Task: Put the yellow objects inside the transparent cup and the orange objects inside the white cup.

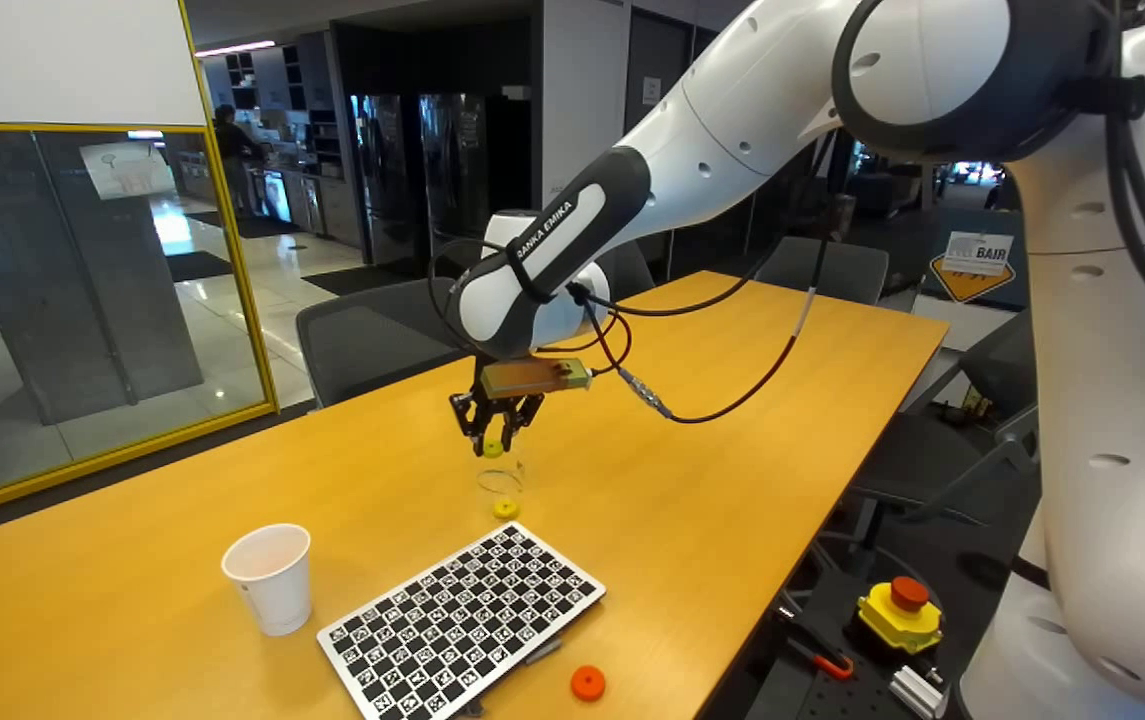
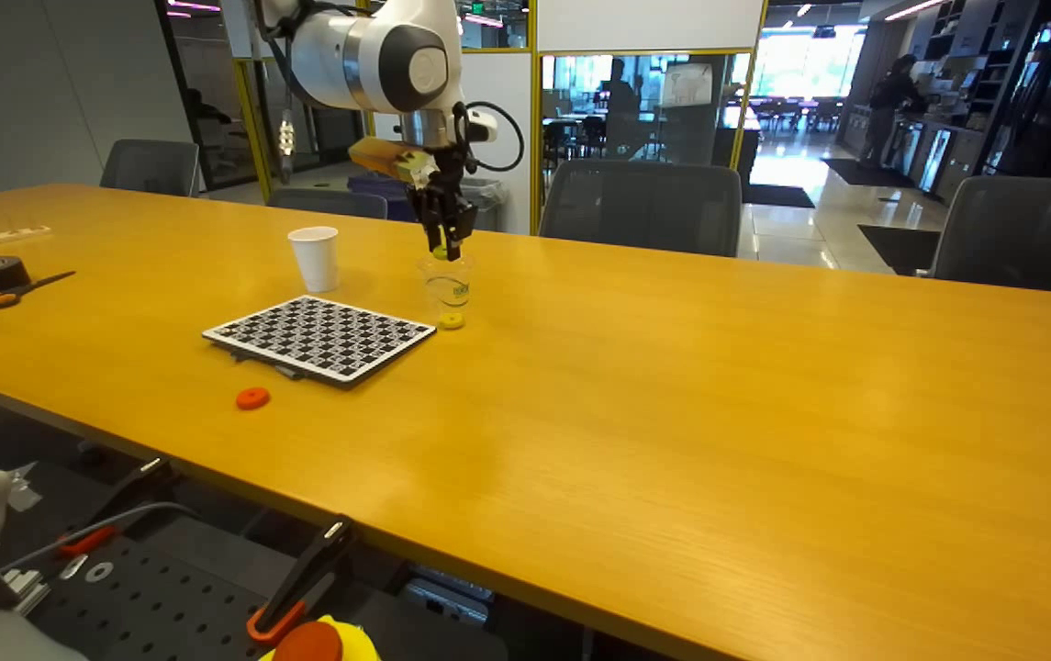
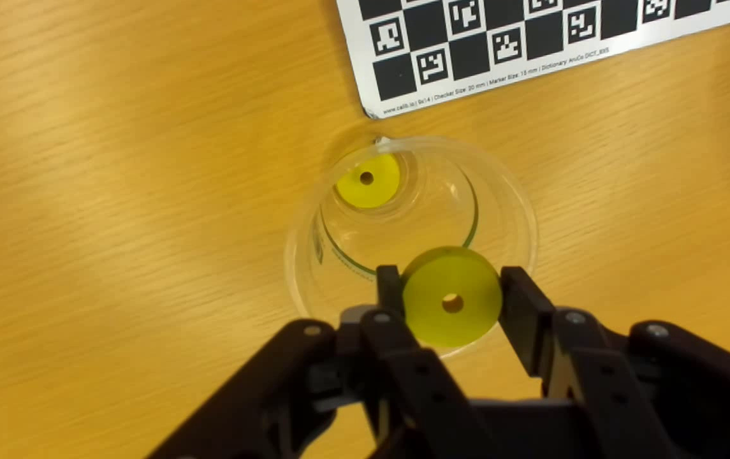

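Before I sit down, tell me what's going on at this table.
A robot arm has a yellow disc clamped in its gripper and holds it at the mouth of the transparent cup. A second yellow disc lies at the bottom of that cup. The white cup stands upright on the table, across the checkered board from an orange disc, which is not in a cup yet. I can't see the white cup's bottom.
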